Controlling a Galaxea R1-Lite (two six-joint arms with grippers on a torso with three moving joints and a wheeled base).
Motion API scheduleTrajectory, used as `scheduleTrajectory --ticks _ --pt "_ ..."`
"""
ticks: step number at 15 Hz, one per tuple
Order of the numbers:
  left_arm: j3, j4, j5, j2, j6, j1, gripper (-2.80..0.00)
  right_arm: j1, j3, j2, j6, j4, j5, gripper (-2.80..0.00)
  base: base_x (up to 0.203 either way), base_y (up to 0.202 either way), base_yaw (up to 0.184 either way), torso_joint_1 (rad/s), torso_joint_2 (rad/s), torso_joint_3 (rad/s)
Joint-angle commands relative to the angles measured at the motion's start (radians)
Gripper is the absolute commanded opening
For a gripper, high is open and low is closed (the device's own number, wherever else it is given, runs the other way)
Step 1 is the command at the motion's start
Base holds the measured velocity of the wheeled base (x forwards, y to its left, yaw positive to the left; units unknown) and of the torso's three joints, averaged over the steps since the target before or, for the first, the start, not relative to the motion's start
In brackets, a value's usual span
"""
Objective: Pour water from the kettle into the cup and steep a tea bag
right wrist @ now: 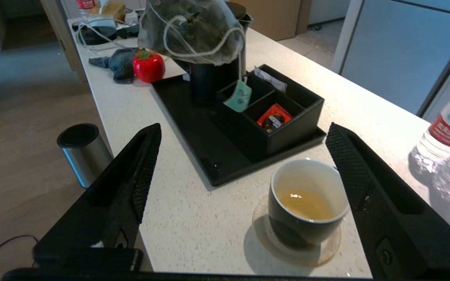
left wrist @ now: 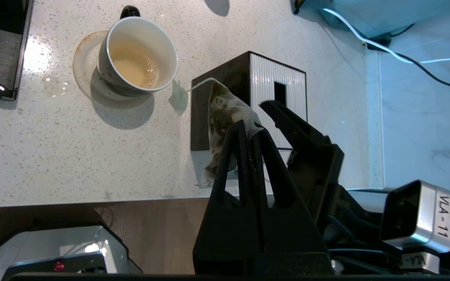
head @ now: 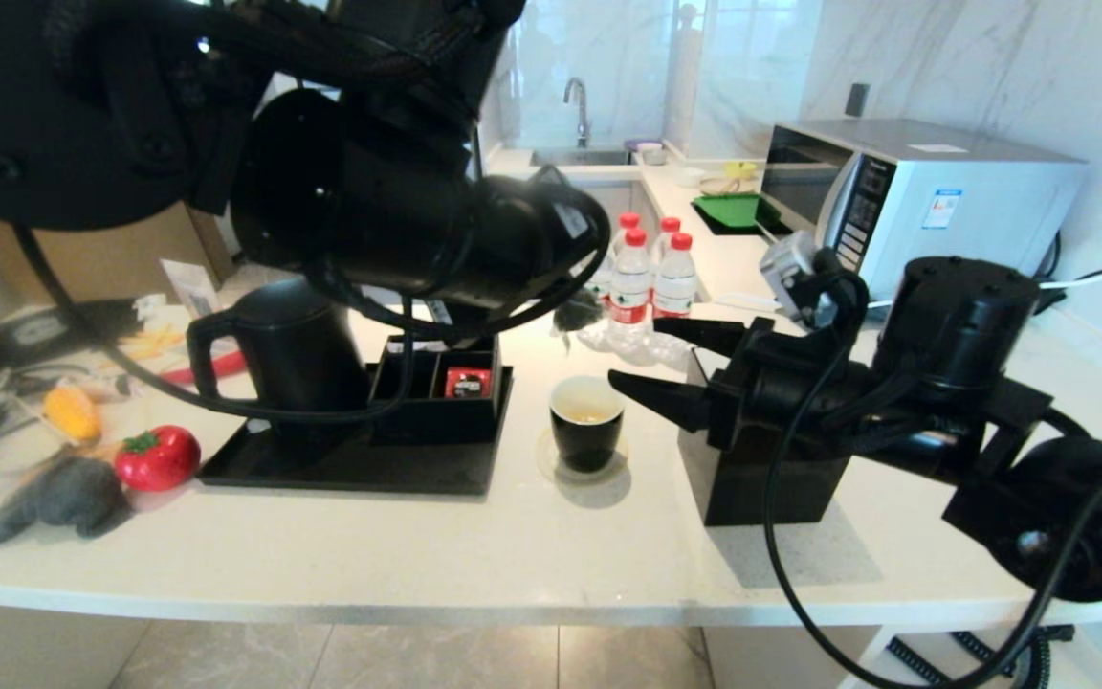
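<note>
Where arm looms, kettle (head: 293, 349) half-hidden.

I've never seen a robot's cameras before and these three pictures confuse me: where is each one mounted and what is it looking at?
Head view: on the head, looking down at the white counter; both black arms show.
Left wrist view: behind the left gripper, shut on the tea bag, above the cup.
Right wrist view: behind the right gripper, its fingers open, facing the kettle.
Shared: all show the cup of pale tea and the tea bag.
</note>
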State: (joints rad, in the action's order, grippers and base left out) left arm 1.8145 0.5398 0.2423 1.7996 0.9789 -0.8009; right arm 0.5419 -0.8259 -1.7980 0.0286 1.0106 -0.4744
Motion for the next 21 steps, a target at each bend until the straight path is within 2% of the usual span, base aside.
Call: scheduleTrajectory --ticks 1,9,21 --pt "0.000 0.003 0.002 -0.005 0.006 0.000 -2.80 0.015 -0.040 -0.042 0.001 0.006 -0.003 0.00 0.000 0.000 0.000 0.000 0.00 0.000" --pt "0.025 0.008 0.003 -0.013 0.017 -0.025 -2.80 0.068 -0.118 -0.127 -0.004 0.020 -0.003 0.00 0.000 0.000 0.000 0.000 0.00 0.000" --pt "0.034 0.031 0.005 -0.011 0.053 -0.044 -2.80 0.085 -0.222 -0.193 -0.007 0.042 -0.004 0.00 0.000 0.000 0.000 0.000 0.00 0.000"
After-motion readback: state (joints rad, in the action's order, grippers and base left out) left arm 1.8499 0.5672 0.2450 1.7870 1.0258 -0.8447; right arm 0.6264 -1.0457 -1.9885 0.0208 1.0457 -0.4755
